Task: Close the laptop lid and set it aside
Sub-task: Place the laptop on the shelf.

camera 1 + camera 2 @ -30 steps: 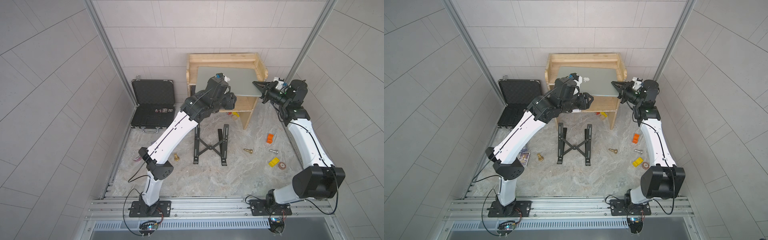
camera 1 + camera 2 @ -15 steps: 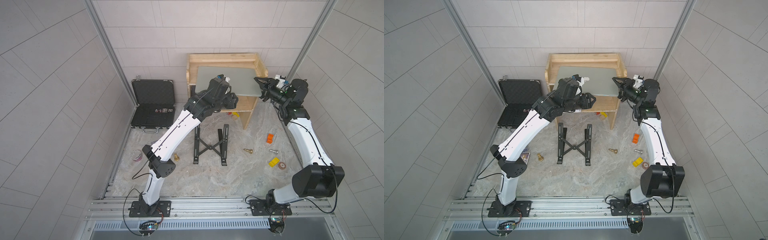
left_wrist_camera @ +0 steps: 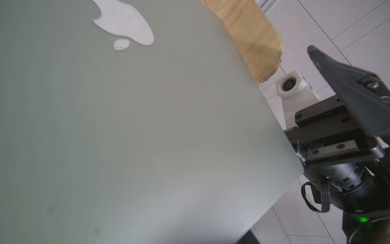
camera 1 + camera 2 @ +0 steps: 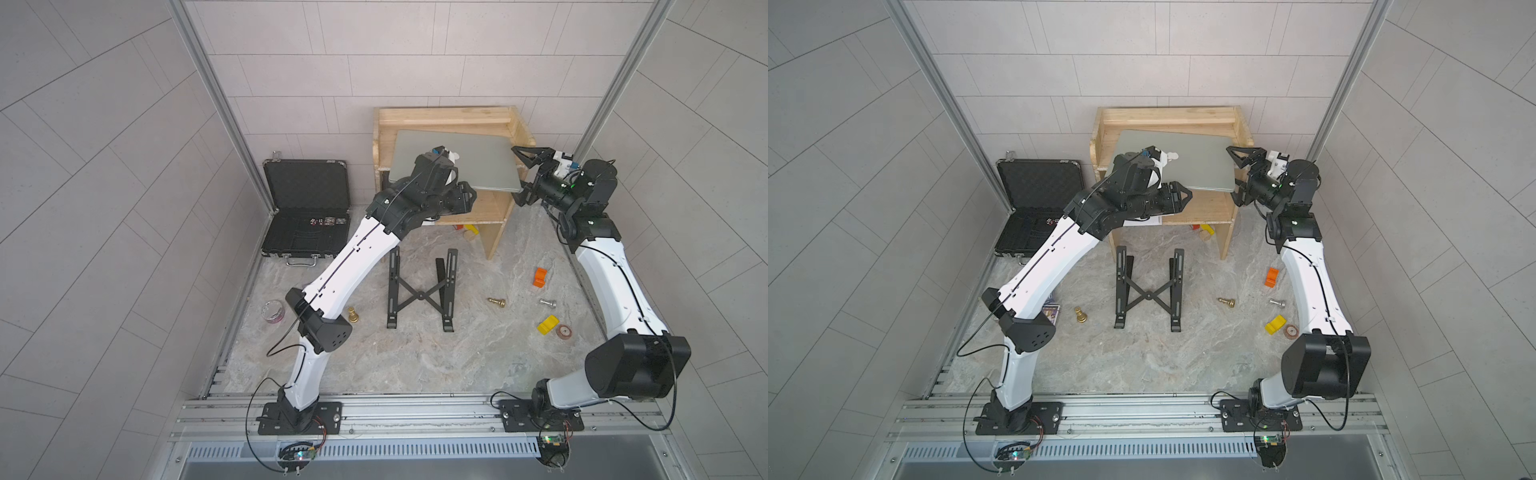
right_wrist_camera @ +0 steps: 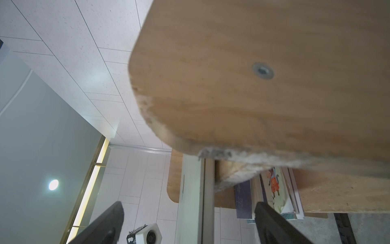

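Your left gripper (image 4: 1178, 194) sits just under the front edge of the laptop (image 4: 478, 166), half covered by its own wrist in both top views, and its fingers don't show in the left wrist view, so can't tell if it's clamped or loose. Your right gripper (image 4: 522, 174) is spread wide, one finger above the lid and one below the base, the laptop's side edge between them with no contact seen in the right wrist view. The laptop is shut and lies on top of the wooden shelf (image 4: 449, 120), between your two grippers. The laptop lid (image 3: 147, 126) fills the left wrist view, soft focus. The white apple logo (image 3: 126, 25) is cut off by the frame there and shows beside the left wrist in the top right view. Picture books (image 5: 274, 190) stand under the shelf past the right fingers, cartoon cover only, no text readable
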You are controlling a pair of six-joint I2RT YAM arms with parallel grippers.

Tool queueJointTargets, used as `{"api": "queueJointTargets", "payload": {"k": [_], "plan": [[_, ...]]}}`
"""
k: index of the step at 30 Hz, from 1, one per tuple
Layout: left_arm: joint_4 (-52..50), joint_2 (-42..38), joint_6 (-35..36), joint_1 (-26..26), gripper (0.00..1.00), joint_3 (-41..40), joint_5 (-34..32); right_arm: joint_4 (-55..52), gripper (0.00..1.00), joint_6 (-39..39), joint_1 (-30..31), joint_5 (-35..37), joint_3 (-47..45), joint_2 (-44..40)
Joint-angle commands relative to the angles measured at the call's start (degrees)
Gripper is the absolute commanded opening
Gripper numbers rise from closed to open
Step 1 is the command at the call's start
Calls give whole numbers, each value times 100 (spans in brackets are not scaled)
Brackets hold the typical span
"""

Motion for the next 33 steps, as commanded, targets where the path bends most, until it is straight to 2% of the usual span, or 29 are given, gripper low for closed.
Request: {"api": "queueJointTargets", "payload": {"k": [1, 5, 8, 12, 15, 19, 25, 28, 33], "plan": [[491, 189, -42, 123, 52, 189, 204, -81, 100, -222, -62, 133, -169, -411], [716, 288, -145, 176, 52, 199, 416, -116, 97, -310, -108, 219, -594, -821], [928, 354, -285, 221, 52, 208, 547, -178, 89, -514, -121, 343, -1001, -1294], [1189, 445, -421, 275, 52, 225, 745, -653, 80, -1159, -125, 584, -1278, -1850], [1359, 568, -539, 306, 52, 293, 829, -1008, 59, -1565, -121, 667, -1236, -2089], [1578, 711, -769, 427, 53, 456, 970, -1264, 32, -1831, -127, 591, -964, -1989], [1629, 682, -711, 461, 53, 427, 1316, -1324, 6, -1916, -99, 459, -580, -1533], [1641, 402, -461, 400, 53, -13, 1324, -1327, 0, -1931, -62, 418, -466, -1358], [2012, -291, -189, 319, 53, -1126, 1220, -1313, 0, -1944, 64, 446, -347, -1223]]}}
